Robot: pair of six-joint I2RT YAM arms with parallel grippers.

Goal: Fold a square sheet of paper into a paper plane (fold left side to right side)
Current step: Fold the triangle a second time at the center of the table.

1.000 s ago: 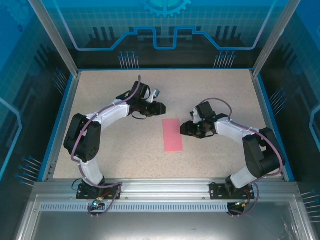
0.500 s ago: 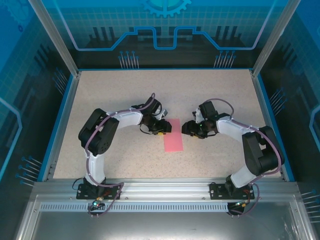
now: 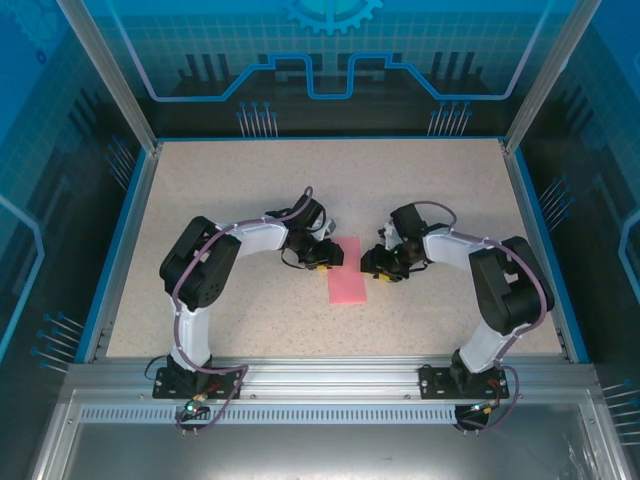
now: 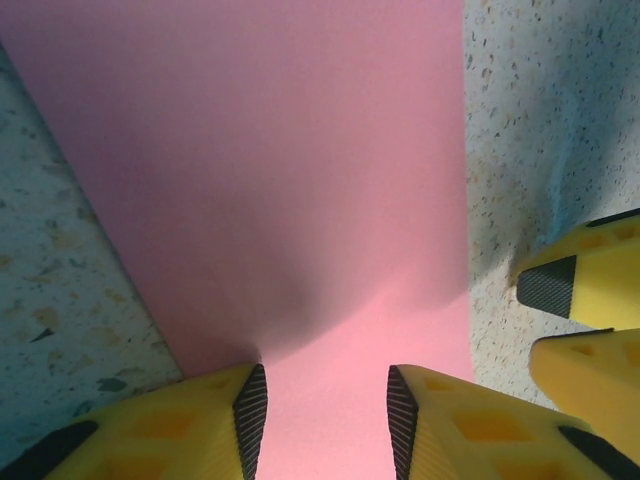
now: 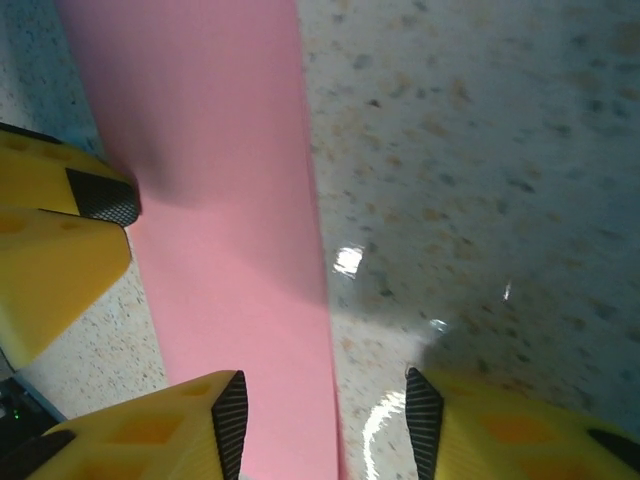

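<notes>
Two wrist close-ups, left end effector (image 4: 325, 420) spread over pink paper (image 4: 300, 180), right end effector (image 5: 326, 420) spread astride its edge

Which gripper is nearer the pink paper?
Left, narrowly: the left gripper has both fingertips over the paper near the middle of its left edge; the right gripper straddles its right edge, one fingertip over table.
</notes>
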